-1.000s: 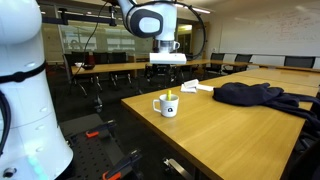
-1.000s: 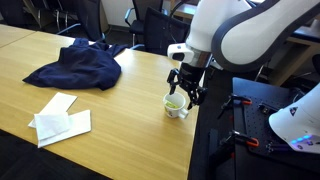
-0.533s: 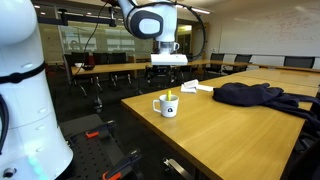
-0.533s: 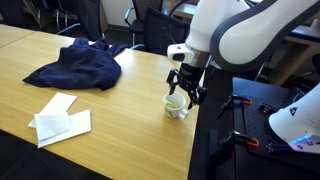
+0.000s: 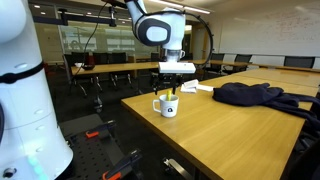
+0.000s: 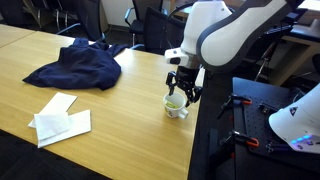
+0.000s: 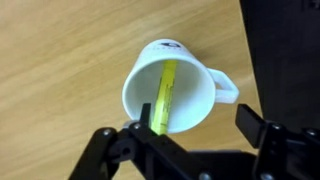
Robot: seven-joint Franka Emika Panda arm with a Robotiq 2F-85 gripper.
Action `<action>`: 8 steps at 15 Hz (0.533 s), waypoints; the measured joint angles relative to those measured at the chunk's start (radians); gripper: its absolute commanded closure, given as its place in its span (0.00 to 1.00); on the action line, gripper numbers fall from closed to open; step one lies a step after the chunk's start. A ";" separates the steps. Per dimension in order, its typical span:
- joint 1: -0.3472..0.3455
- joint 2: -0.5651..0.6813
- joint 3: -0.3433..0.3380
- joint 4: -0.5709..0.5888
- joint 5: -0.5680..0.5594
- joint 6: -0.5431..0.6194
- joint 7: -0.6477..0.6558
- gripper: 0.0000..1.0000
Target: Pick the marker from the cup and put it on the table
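The white cup [image 7: 178, 88] stands on the light-brown table [image 7: 60, 60] near its corner, handle to the right in the wrist view. The yellow marker [image 7: 166, 92] leans inside it. The cup also shows in both exterior views [image 5: 168, 105] [image 6: 176, 106], with the marker's tip [image 5: 170, 95] poking above the rim. My gripper [image 7: 195, 125] is open just above the cup, one finger over the marker's near end and the other beside the handle. It holds nothing.
A dark blue garment [image 6: 80, 66] lies on the table beyond the cup. White papers [image 6: 62, 118] lie at the near side. The table edge [image 6: 195, 130] is close beside the cup. Chairs and other tables stand behind.
The gripper has come down from well above the cup to just over its rim. The cup and marker have not moved.
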 measured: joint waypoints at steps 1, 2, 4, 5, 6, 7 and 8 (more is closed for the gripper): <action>-0.013 0.021 0.009 0.013 0.004 0.000 0.003 0.41; -0.027 0.041 0.019 0.027 0.008 0.000 0.007 0.49; -0.057 0.073 0.042 0.053 0.013 0.000 0.020 0.56; -0.070 0.083 0.053 0.064 0.013 0.000 0.024 0.59; -0.081 0.093 0.062 0.073 0.013 0.000 0.026 0.56; -0.092 0.104 0.071 0.081 0.013 0.000 0.027 0.55; -0.102 0.113 0.079 0.087 0.013 0.000 0.028 0.54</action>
